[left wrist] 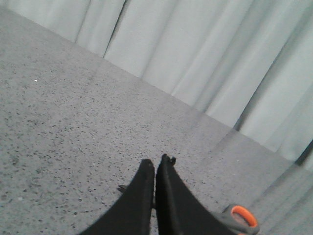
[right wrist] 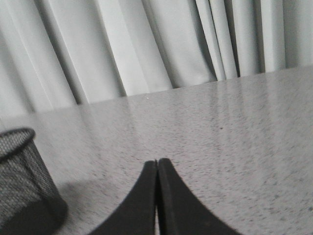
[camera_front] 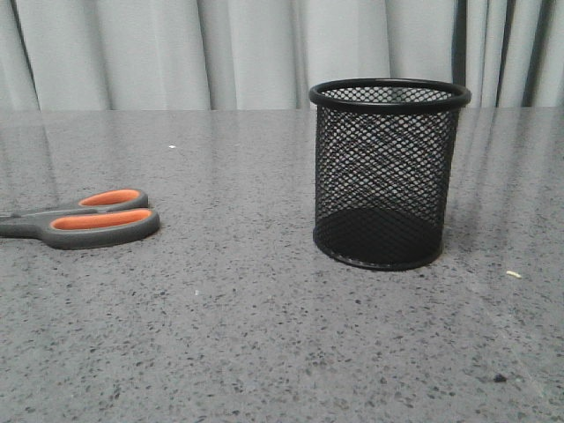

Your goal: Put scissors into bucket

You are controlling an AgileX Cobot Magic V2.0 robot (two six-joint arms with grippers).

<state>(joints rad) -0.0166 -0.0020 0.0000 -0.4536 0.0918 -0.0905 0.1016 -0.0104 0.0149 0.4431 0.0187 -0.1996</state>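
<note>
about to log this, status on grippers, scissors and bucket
Left gripper shut, empty; right gripper shut, empty. Scissors flat on table, untouched. Bucket upright. Nothing between.

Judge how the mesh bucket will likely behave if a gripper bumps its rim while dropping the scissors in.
The bucket looks like thin open wire mesh, so it is probably light and may slide on the glossy table. It stands upright and empty, taller than its base is wide, so a sideways knock at the rim could tip it.
</note>
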